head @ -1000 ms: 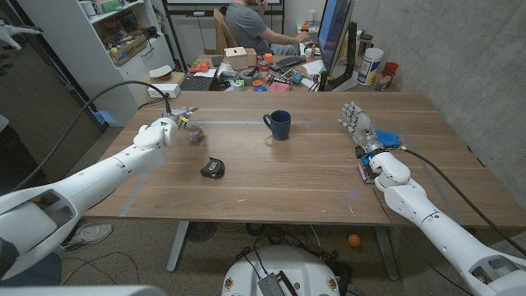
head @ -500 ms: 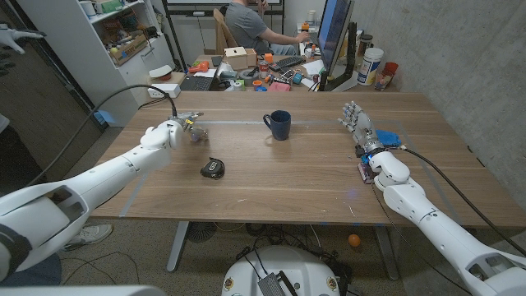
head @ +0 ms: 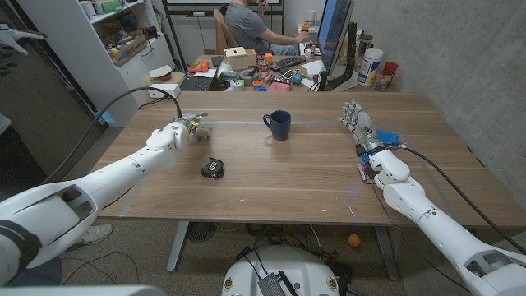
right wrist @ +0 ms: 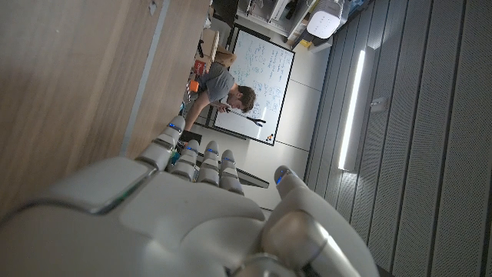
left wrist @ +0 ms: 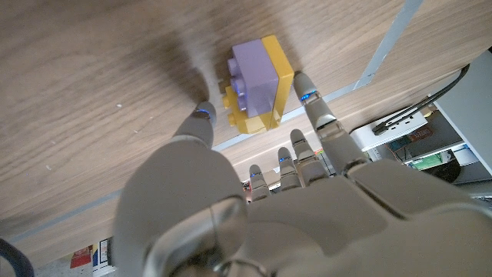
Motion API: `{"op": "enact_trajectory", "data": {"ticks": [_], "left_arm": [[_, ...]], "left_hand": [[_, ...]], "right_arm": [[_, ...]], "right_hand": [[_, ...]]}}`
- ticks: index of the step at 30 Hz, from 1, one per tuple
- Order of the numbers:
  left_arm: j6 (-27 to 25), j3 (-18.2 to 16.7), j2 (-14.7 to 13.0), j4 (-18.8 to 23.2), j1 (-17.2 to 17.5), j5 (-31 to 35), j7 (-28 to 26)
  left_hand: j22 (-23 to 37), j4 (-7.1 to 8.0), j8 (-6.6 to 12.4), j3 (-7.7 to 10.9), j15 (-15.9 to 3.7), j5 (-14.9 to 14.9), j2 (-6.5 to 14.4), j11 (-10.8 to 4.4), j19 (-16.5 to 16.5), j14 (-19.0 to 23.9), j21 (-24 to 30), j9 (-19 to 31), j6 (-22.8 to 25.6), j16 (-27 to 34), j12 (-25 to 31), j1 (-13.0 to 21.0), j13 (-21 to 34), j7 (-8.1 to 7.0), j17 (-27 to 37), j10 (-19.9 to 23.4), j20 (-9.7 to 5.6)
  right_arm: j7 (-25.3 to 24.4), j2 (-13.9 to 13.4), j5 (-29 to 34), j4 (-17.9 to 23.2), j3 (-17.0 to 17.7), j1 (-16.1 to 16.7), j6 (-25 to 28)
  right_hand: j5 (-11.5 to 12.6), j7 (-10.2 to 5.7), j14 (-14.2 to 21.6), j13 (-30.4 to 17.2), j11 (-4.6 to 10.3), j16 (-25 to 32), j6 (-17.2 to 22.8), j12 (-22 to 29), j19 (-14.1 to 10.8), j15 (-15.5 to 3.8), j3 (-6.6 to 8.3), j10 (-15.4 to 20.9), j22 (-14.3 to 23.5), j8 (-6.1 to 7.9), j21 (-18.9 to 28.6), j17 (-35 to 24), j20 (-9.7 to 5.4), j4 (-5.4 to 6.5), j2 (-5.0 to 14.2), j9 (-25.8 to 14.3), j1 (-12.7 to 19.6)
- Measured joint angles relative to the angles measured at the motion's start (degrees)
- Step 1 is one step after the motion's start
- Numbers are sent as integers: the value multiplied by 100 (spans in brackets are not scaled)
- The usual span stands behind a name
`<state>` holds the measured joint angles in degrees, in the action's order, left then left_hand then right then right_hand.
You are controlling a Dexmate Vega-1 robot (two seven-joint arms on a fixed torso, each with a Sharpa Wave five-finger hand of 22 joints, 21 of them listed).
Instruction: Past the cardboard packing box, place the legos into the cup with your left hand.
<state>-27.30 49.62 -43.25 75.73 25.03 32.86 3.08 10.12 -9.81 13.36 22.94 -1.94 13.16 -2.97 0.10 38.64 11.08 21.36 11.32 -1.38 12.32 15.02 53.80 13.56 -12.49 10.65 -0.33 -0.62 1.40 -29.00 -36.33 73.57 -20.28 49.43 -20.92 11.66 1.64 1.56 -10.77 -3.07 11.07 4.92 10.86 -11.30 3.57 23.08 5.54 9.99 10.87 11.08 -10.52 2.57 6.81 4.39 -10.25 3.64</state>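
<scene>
Legos, a purple and yellow block, sit on the bench in the upper left of the head view, near its far edge, flanked by the left hand with fingers on both sides. Bare wood separates them from the cup at upper centre. Right hand stands near the right edge, fingers apart, holding nothing

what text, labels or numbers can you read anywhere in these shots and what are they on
No text here can be read with confidence.
Whiteboard behind the seated person: handwriting, too small to read.
White tub with a printed label on the cluttered desk behind the wooden table: print blurred.
Purple and yellow lego block between the left hand's fingers: no lettering seen.
Dark blue mug: plain.
Small black object on the table: no marking legible.
</scene>
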Motion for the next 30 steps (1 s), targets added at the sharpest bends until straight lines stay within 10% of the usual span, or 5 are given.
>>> {"op": "enact_trajectory", "data": {"ticks": [9,20,30], "left_arm": [[-220,28,95,-20,28,33,-286],[-558,32,261,-41,144,91,-846],[-713,-157,358,-22,357,5,-1695]], "left_hand": [[74,-26,321,-196,-53,-268,261,-213,1024,1194,393,0,1289,407,350,1433,126,154,138,1079,-494],[233,49,955,-589,-326,-319,308,-484,1284,3737,1511,0,4181,1267,1197,2491,590,1187,451,3395,-285],[324,87,1060,-922,-630,-312,221,-390,1279,4470,2353,29,5486,1953,1576,2840,1023,1412,1409,4380,-287]], "right_arm": [[36,29,-9,-97,1,-65,-36],[34,48,-1,-151,2,-107,-64],[19,49,28,-165,-2,-128,-69]], "right_hand": [[0,-33,43,0,0,0,32,0,-2,0,0,0,0,0,0,0,1,0,0,0,0],[0,-63,71,-2,-31,39,62,45,-31,10,-23,31,0,0,0,0,31,23,47,0,-108],[0,-114,101,-4,-31,39,71,45,-31,-20,-48,31,0,0,0,0,31,48,45,0,-106]]}}
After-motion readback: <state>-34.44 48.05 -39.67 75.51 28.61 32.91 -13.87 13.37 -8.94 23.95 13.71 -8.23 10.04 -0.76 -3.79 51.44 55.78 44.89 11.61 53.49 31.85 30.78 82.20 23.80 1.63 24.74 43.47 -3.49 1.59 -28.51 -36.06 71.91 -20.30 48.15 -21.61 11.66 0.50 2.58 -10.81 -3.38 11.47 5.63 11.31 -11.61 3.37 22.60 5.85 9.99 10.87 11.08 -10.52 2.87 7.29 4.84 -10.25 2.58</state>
